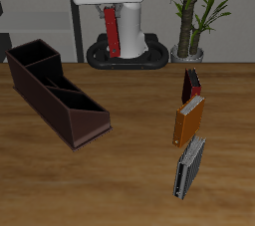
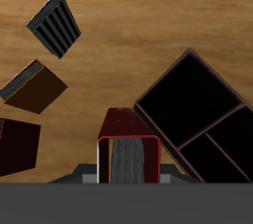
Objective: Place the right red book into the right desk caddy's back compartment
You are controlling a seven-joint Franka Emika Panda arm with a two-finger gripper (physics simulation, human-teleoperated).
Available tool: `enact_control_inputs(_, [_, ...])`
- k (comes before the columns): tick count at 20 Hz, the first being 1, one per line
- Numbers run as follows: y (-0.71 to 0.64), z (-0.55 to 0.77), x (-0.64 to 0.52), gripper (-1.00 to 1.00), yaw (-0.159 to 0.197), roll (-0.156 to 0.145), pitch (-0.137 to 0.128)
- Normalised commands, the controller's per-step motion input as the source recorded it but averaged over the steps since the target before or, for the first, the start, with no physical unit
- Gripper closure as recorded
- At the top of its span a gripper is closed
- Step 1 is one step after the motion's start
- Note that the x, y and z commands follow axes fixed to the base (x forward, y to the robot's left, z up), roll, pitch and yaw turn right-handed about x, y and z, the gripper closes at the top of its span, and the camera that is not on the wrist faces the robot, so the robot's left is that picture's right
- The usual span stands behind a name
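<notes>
The right red book (image 1: 114, 33) hangs upright, high above the back of the table, with my gripper (image 1: 112, 11) shut on its upper end. In the wrist view the same book (image 2: 128, 134) shows its red cover and pale page edges between the fingers of the gripper (image 2: 128, 175). The right desk caddy (image 1: 52, 92), a long dark maroon box with inner dividers, lies on the table well apart from the book and nearer the front edge. Its open compartments (image 2: 195, 115) appear dark beside the held book in the wrist view.
Three books stand in a row on the far side of the table from the caddy: a maroon-black one (image 1: 191, 84), an orange one (image 1: 189, 119) and a grey-black one (image 1: 189, 166). A potted plant (image 1: 189, 16) stands behind the table.
</notes>
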Motion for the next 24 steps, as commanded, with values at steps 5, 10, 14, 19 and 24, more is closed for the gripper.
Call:
enact_control_inputs(5, [0.01, 0.12, -0.40, 1.00, 0.099, 0.028, -0.032])
enact_control_inputs(10, [-0.04, -0.01, -0.38, 1.00, 0.178, 0.022, -0.025])
enact_control_inputs(14, [-0.22, -0.02, -0.13, 1.00, 0.101, -0.033, 0.031])
enact_control_inputs(19, [-0.33, -0.06, 0.01, 1.00, 0.134, -0.070, 0.030])
enact_control_inputs(24, [-0.33, -0.03, -0.05, 1.00, 0.095, -0.090, 0.024])
